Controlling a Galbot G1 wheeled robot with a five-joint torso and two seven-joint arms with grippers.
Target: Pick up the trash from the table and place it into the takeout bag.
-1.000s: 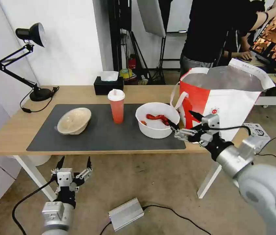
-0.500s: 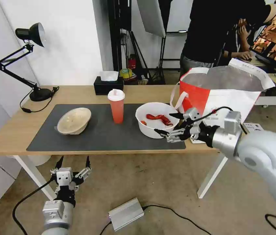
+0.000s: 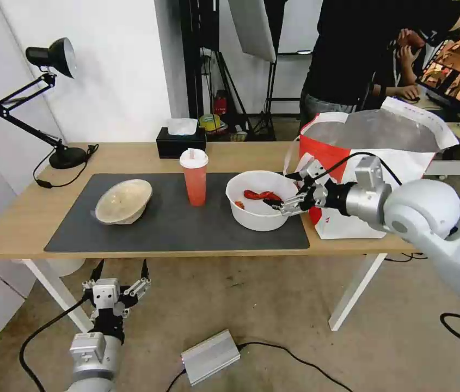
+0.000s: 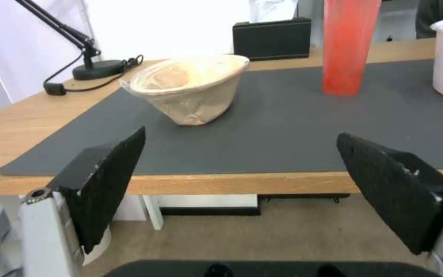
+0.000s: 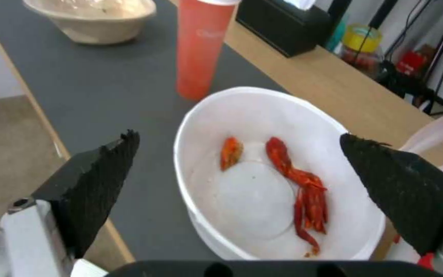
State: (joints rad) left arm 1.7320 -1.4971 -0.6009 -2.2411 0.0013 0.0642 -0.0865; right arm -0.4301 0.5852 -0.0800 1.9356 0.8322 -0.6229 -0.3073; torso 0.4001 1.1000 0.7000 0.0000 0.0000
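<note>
Right gripper (image 3: 289, 190) has come down to the round white bowl (image 3: 262, 200) of red scraps on the dark grey mat (image 3: 181, 223), jaws wide, empty. Light, thin-walled; grip rim.

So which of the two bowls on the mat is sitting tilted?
The soiled beige shallow bowl, toward the lamp end of the dark grey mat, sits tipped. The white round bowl with red food scraps, at the open right gripper, sits level.
</note>
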